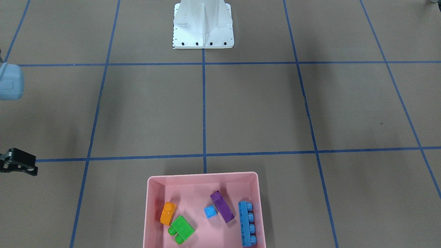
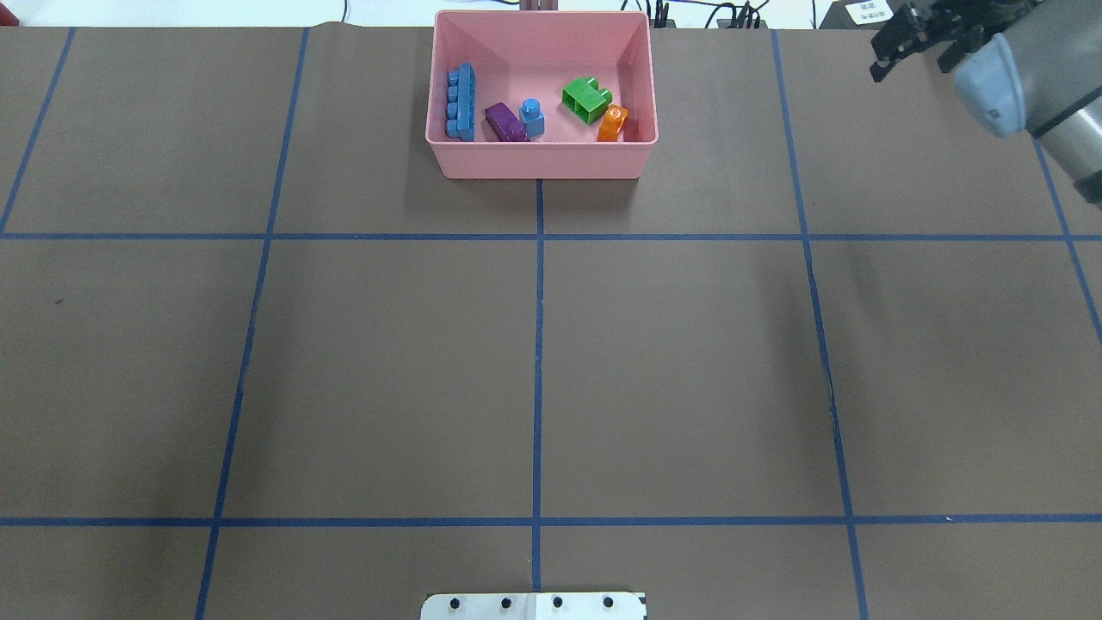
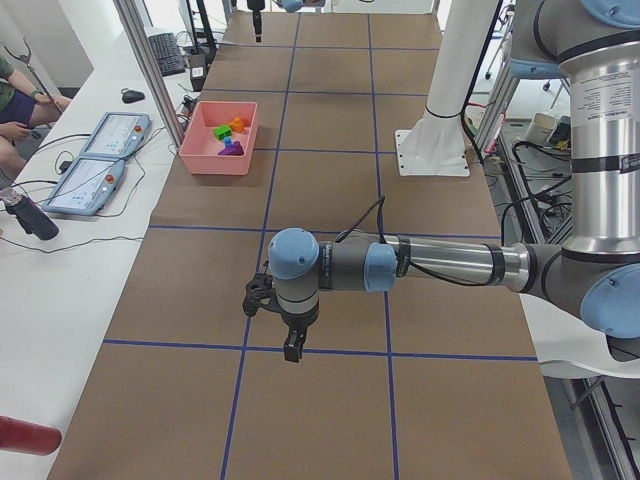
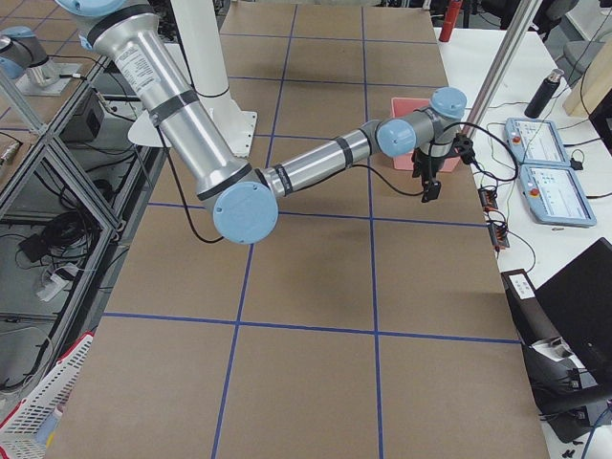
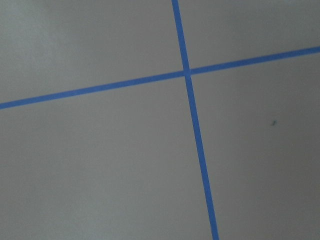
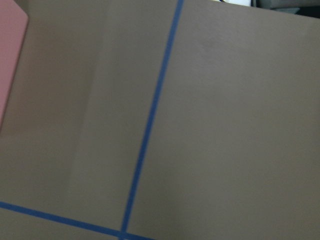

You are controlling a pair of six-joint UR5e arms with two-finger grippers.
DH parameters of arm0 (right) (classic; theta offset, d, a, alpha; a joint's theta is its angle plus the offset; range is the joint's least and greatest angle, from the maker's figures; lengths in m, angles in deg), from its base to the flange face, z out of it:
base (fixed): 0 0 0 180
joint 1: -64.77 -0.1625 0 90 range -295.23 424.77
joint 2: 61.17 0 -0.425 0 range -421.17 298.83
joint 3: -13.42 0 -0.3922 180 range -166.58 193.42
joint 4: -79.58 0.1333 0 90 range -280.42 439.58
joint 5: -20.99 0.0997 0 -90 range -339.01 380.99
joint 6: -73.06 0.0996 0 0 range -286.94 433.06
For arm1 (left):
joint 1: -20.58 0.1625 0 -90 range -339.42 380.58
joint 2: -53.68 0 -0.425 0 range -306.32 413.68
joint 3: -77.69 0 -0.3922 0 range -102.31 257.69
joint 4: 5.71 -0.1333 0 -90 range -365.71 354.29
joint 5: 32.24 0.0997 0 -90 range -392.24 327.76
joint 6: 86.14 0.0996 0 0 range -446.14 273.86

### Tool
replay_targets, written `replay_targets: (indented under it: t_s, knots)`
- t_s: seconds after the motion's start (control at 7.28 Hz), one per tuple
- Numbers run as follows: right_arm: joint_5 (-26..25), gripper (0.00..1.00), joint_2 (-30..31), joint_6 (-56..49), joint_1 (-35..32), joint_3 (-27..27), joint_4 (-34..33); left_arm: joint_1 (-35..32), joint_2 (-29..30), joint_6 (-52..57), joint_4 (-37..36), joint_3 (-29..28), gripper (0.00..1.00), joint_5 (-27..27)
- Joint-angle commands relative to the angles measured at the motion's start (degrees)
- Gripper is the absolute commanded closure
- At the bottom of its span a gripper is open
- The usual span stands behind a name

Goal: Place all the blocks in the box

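Observation:
The pink box [image 1: 203, 175] stands at the table's far edge from the robot, also in the overhead view [image 2: 542, 159]. All five blocks lie inside it: orange [image 1: 167, 213], green [image 1: 182, 228], small blue cube [image 1: 210, 211], purple [image 1: 222, 206] and long blue [image 1: 247, 223]. My right gripper [image 2: 911, 60] hovers to the right of the box, well apart from it, open and empty; only its edge shows in the front view [image 1: 20, 165]. My left gripper [image 3: 292, 345] shows only in the exterior left view, over bare table far from the box; it is open.
The white metal base [image 1: 203, 34] stands at the robot's side of the table. Blue tape lines grid the brown table top. A side desk with tablets [image 3: 100, 170] and cables runs along the box's edge of the table.

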Motion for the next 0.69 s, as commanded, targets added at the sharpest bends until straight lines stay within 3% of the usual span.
replay_targets:
  t_s: [0.0, 0.27, 0.55]
  knots:
    - [1.77, 0.00, 14.57, -6.59, -6.54, -7.00, 0.00, -2.08, -0.03, 2.23, 2.28, 0.29, 0.00, 0.58]
    - [0.80, 0.00, 27.59, -16.35, -10.94, -12.98, 0.17, -3.94, -0.90, 2.40, 4.34, 0.81, 0.00, 0.06]
    - [-1.21, 0.00, 39.99, -17.88, -13.94, -19.39, 0.61, -4.47, -0.65, 1.70, 4.00, 1.24, 0.00, 0.24]
